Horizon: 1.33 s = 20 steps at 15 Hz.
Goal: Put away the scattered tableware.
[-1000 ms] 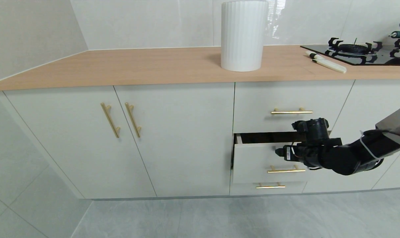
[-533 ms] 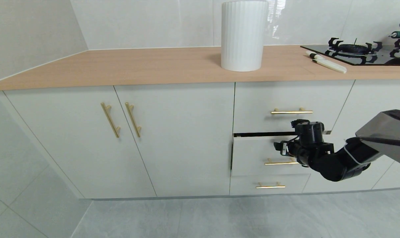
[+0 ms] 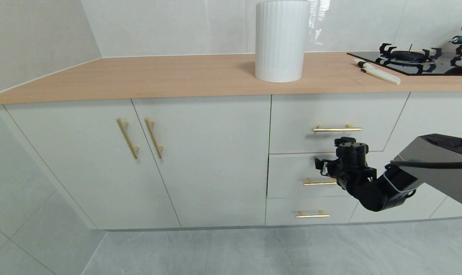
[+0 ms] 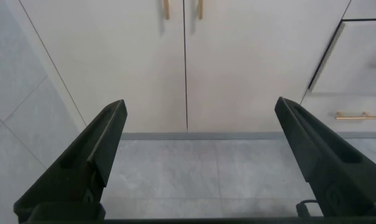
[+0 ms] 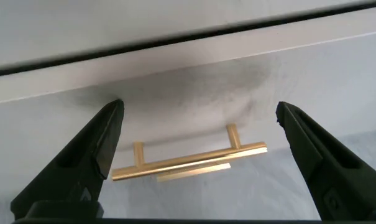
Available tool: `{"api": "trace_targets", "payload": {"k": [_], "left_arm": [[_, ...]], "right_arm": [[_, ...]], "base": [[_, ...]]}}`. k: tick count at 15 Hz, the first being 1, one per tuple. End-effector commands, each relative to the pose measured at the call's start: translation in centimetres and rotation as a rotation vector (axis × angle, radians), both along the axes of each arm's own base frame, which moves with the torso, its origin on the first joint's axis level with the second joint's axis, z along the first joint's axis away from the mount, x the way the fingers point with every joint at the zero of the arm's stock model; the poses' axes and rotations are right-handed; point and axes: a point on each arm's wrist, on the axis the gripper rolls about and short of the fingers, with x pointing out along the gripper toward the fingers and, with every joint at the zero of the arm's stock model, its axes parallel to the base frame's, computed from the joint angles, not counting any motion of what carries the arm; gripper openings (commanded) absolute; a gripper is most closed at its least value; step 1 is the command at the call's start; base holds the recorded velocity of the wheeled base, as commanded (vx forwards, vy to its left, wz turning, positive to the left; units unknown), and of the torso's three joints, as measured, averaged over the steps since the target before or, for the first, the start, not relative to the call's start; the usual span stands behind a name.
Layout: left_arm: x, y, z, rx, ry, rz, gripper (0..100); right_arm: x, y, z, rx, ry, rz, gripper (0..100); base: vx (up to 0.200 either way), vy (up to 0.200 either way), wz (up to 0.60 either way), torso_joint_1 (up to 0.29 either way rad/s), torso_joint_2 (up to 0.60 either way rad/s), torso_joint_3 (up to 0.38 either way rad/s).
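My right gripper (image 3: 322, 167) is open and sits against the front of the middle drawer (image 3: 290, 172), just above its brass handle (image 3: 319, 183). The drawer still stands slightly out from the cabinet face. In the right wrist view the same brass handle (image 5: 188, 163) lies between the spread fingers of the right gripper (image 5: 200, 111), with nothing held. A white knife (image 3: 377, 72) lies on the wooden counter (image 3: 158, 76) beside the stove. My left gripper (image 4: 200, 107) is open and empty above the grey floor, facing the cabinet doors (image 4: 188, 62).
A tall white ribbed container (image 3: 280, 42) stands on the counter above the drawers. A black gas stove (image 3: 414, 61) is at the far right. Two cabinet doors with brass handles (image 3: 139, 137) are left of the drawer stack. Grey tiled floor (image 3: 215, 252) lies in front.
The middle drawer, open a hand's width a second ago, has slid nearly shut. My right gripper moved in toward the cabinet with it.
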Motion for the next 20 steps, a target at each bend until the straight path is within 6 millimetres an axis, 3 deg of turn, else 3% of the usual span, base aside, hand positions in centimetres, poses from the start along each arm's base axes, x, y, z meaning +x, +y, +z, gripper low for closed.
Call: {"api": "trace_targets", "payload": {"k": [1,8,11,15,16,17,18,19,20], "left_arm": [[0.0,0.0,0.0,0.0,-0.001,0.0,100],[0.0,0.0,0.0,0.0,-0.001,0.0,100],[0.0,0.0,0.0,0.0,0.001,0.0,100],[0.0,0.0,0.0,0.0,-0.001,0.0,100],[0.0,0.0,0.0,0.0,-0.001,0.0,100],[0.0,0.0,0.0,0.0,-0.001,0.0,100],[0.0,0.0,0.0,0.0,-0.001,0.0,100],[0.0,0.0,0.0,0.0,-0.001,0.0,100],[0.0,0.0,0.0,0.0,-0.001,0.0,100]], "right_arm": [[0.3,0.0,-0.5,-0.002,0.006,-0.003,100],[0.7,0.1,0.0,0.032,-0.024,-0.012,100],[0.1,-0.3,1.4,0.028,-0.04,-0.035,100],[-8.6,-2.4,11.5,0.055,-0.18,-0.037,100],[-12.7,-3.4,15.4,0.073,-0.281,-0.036,100],[-15.4,-4.1,17.3,0.059,-0.336,-0.032,100],[-19.5,-5.0,18.7,0.01,-0.386,-0.022,100],[-22.9,-5.9,19.3,-0.042,-0.422,-0.017,100],[-24.1,-6.2,19.3,-0.061,-0.433,-0.016,100]], "base": [[0.0,0.0,0.0,0.0,0.0,0.0],[0.0,0.0,0.0,0.0,0.0,0.0],[0.0,0.0,0.0,0.0,0.0,0.0],[0.0,0.0,0.0,0.0,0.0,0.0],[0.0,0.0,0.0,0.0,0.0,0.0],[0.0,0.0,0.0,0.0,0.0,0.0],[0.0,0.0,0.0,0.0,0.0,0.0],[0.0,0.0,0.0,0.0,0.0,0.0],[0.0,0.0,0.0,0.0,0.0,0.0]]}}
